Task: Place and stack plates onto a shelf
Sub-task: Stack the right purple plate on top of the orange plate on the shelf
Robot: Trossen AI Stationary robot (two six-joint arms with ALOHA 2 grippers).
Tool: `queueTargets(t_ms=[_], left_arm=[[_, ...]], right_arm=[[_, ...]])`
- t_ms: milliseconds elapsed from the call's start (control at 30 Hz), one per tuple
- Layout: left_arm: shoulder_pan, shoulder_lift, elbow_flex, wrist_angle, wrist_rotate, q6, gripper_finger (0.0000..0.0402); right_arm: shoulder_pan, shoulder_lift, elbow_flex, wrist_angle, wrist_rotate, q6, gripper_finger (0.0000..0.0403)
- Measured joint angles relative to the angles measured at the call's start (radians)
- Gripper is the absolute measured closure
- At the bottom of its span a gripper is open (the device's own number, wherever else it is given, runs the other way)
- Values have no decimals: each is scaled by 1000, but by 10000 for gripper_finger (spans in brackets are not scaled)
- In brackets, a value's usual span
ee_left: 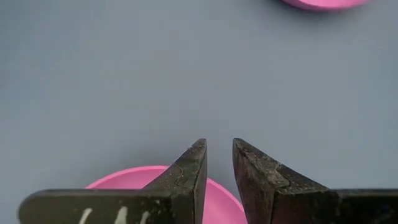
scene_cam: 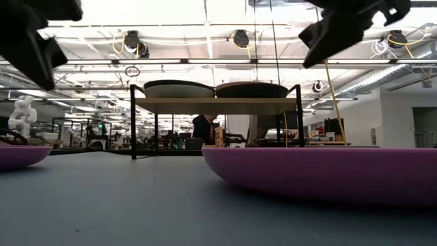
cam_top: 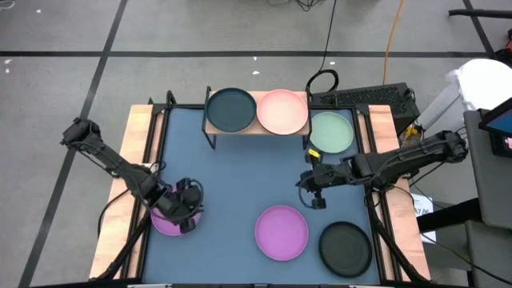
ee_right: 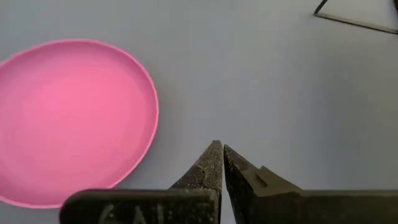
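Observation:
The light-wood shelf [cam_top: 257, 130] stands at the table's far edge and carries a dark charcoal plate [cam_top: 230, 110] and a pink plate [cam_top: 282, 112] side by side. A mint green plate [cam_top: 330, 132] lies on the table to its right. Two purple plates [cam_top: 281, 232] [cam_top: 166, 224] and another dark plate [cam_top: 345, 248] lie near the near edge. My left gripper [ee_left: 217, 146] hovers over the left purple plate's [ee_left: 161, 180] edge, fingers a little apart. My right gripper [ee_right: 219, 148] is shut, above bare table between the mint plate and the middle purple plate [ee_right: 71, 121].
The shelf's black legs [scene_cam: 132, 123] stand on the far part of the table [cam_top: 240, 176]. A black box-like case and cables [cam_top: 360, 98] lie beyond the far right corner. Wooden rails [cam_top: 138, 152] run along the table's left and right sides. In the low view both grippers hang well above the plates.

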Motion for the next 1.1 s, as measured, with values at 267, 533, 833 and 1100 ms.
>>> queueTargets(t_ms=[267, 533, 833, 1100], left_arm=[[-41, 0, 0, -8, -10, -50, 320], [-37, 0, 0, -9, -47, -45, 320], [-36, 0, 0, -7, -86, -53, 320], [-36, 0, 0, -6, -122, -65, 320]], right_arm=[[15, 0, -54, 70, -180, 57, 403], [148, 61, -130, 140, -260, 145, 383], [277, 194, -129, 212, -263, 133, 331], [337, 262, -128, 243, -258, -7, 278]])
